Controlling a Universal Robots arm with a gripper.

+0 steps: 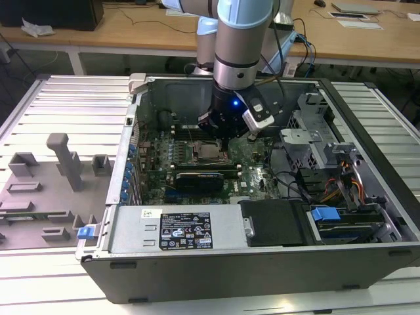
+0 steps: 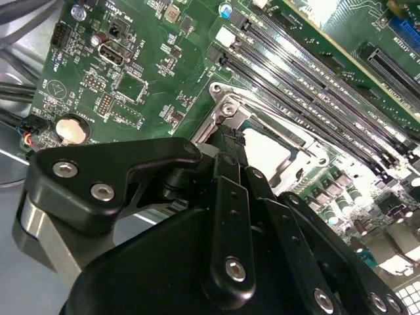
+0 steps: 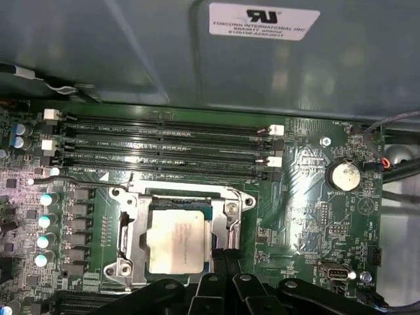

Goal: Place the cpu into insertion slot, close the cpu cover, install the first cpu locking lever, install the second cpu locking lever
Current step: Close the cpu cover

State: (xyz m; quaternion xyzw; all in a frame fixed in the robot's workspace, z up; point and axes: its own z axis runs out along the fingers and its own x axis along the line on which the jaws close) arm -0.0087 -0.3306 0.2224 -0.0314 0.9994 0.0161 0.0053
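Observation:
The cpu [image 3: 176,240] lies silver face up in the insertion slot [image 3: 210,226], and its bright face also shows in the second wrist view [image 2: 269,155]. The cpu cover [image 3: 133,223] lies flat over it, framing the chip through its window; one corner of the cover [image 2: 224,107] shows in the second wrist view. My gripper [image 3: 223,256] is shut, its black fingertips together and resting at the cover's edge by a thin metal lever strip [image 3: 234,216]. That same tip [image 2: 231,139] meets the cover's rim. From outside, the gripper [image 1: 222,146] hangs low over the socket [image 1: 207,153].
Long black memory slots [image 3: 164,141] run beside the socket, with a row of capacitors [image 3: 44,220] and a coin battery [image 3: 344,175] nearby. The case wall [image 1: 216,82] rises behind. A power supply [image 1: 177,230], drive cage [image 1: 308,141] and cables [image 1: 341,177] crowd the case; grey fixtures [image 1: 59,164] stand outside.

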